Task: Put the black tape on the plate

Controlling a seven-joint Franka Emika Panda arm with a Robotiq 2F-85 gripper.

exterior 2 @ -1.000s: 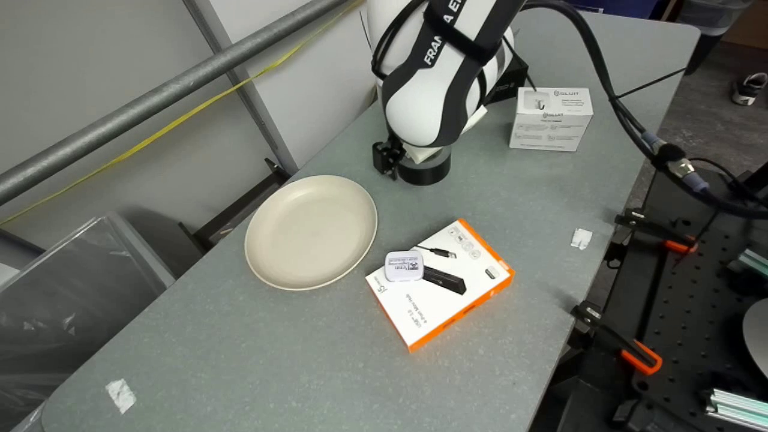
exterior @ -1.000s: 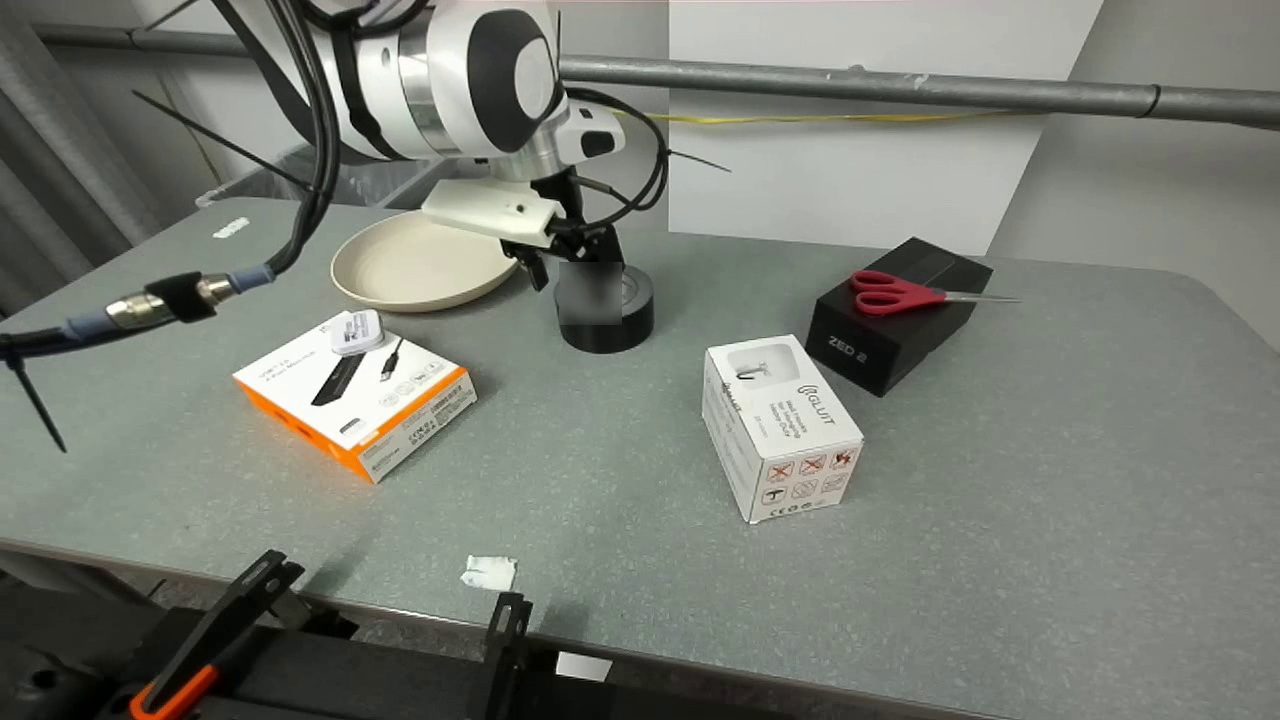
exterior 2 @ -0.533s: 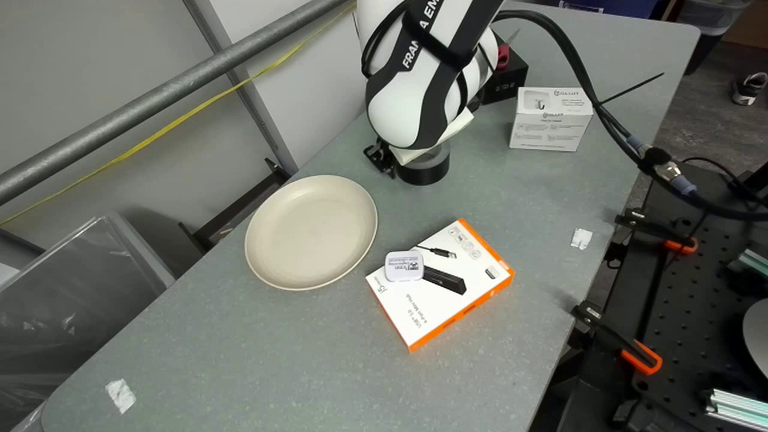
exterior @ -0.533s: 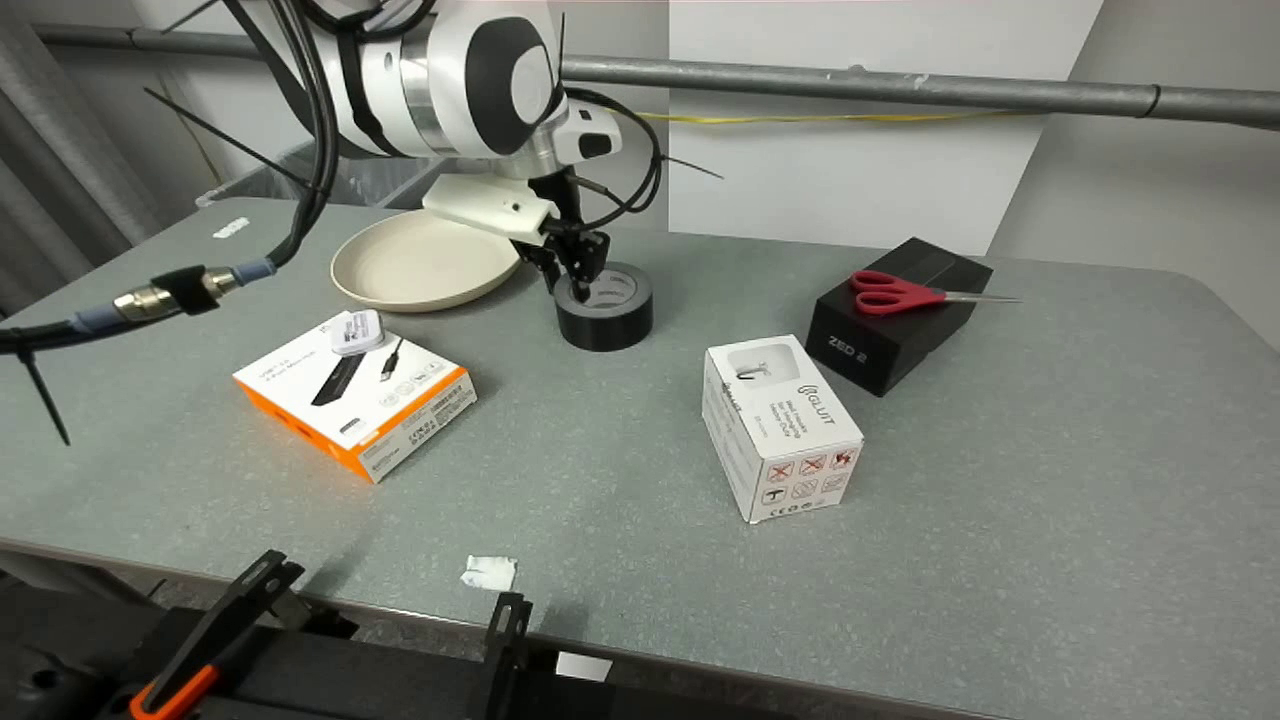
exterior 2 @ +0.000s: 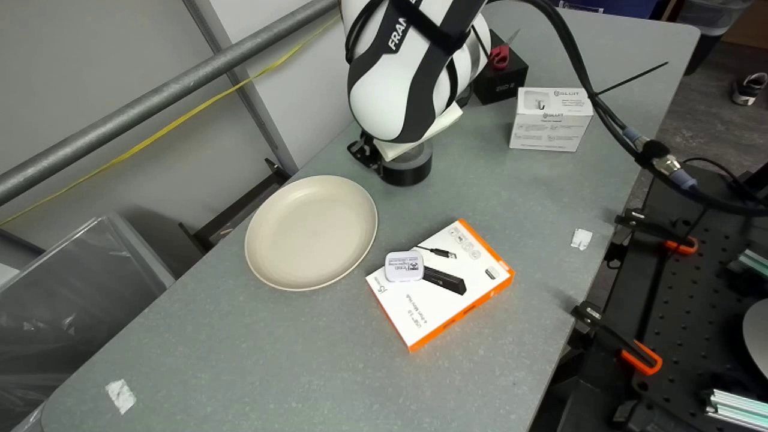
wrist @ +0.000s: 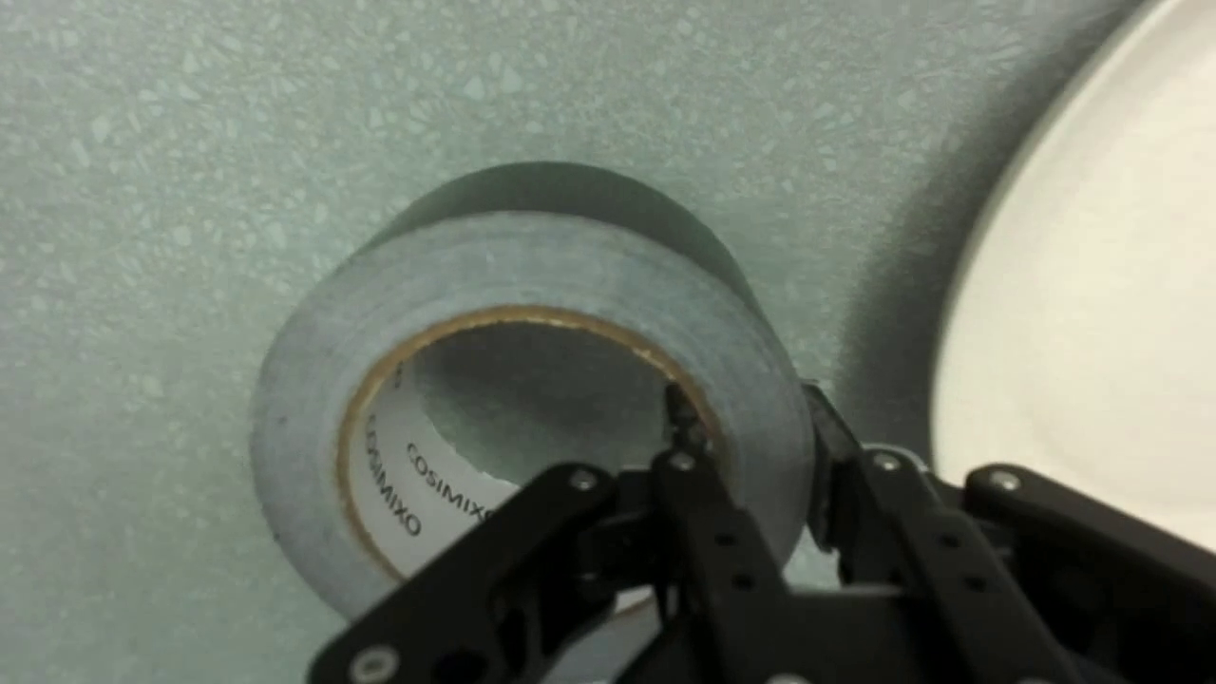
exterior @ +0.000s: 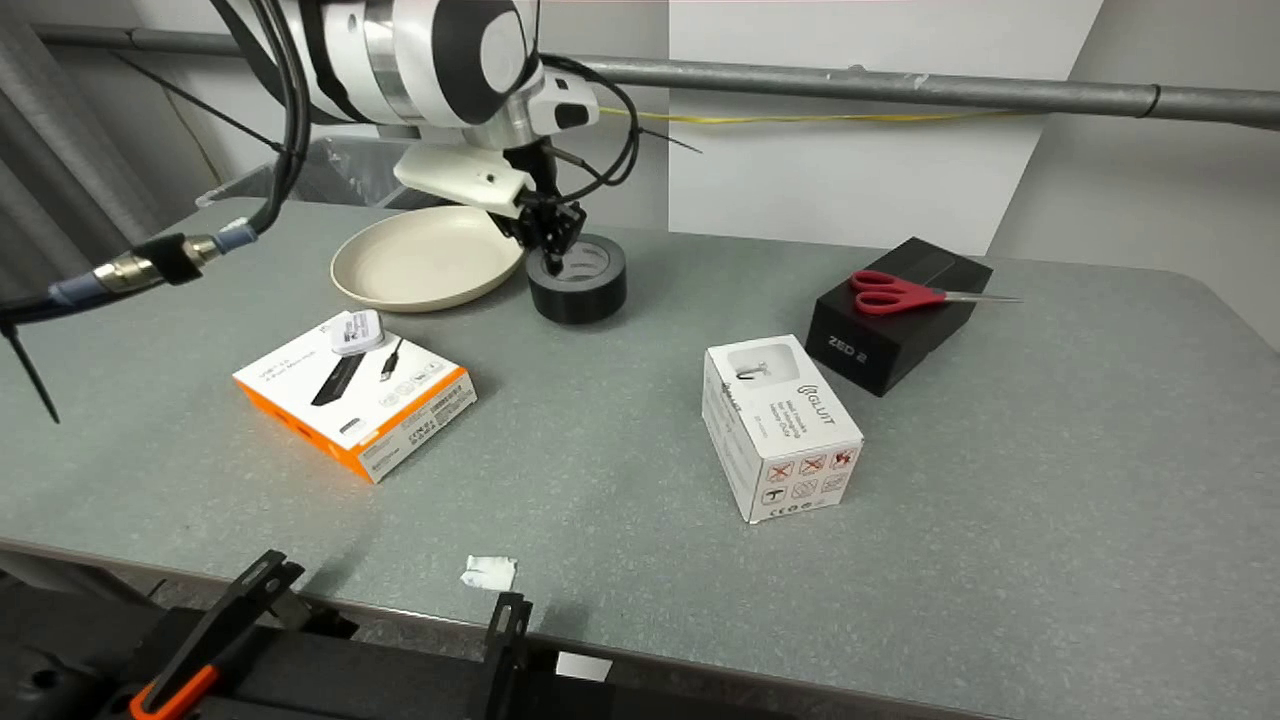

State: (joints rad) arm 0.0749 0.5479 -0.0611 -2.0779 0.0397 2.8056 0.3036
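Black duct tape, a squat roll [exterior: 578, 298] with COSIMIXO printed inside its core, is nearer the plate than it was half a second ago: in both exterior views it has shifted that way, and the Franka arm [exterior 2: 401, 84] has gone with it. In an exterior view it also stands higher in the frame, more than a flat slide would seem to explain, so I judge it just off the tabletop [exterior: 590, 420]; no clean gap shows beneath it, so that is not certain. For the task, this suggests the grasp is made and the carry begun, with the placing not yet done.

The Robotiq gripper [wrist: 750, 418] is pinched on the roll's wall at the side facing the plate: in the wrist view one finger reaches into the hollow and the other lies against the outside, only the wound tape between them. Held by one side, the roll might sag at its far edge.

The cream plate [exterior 2: 311, 233] has not moved. The roll is outside its rim, near but apart. The next move likely calls for more height; the outer finger leads, so it could catch the rim.

Farther out, the USB 3.0 mini hub box [exterior: 355, 400], the GLUIT wall-hook box [exterior: 782, 430] and the ZED 2 box [exterior: 870, 345] with red-handled scissors [exterior: 912, 296] on top have stayed where they were.
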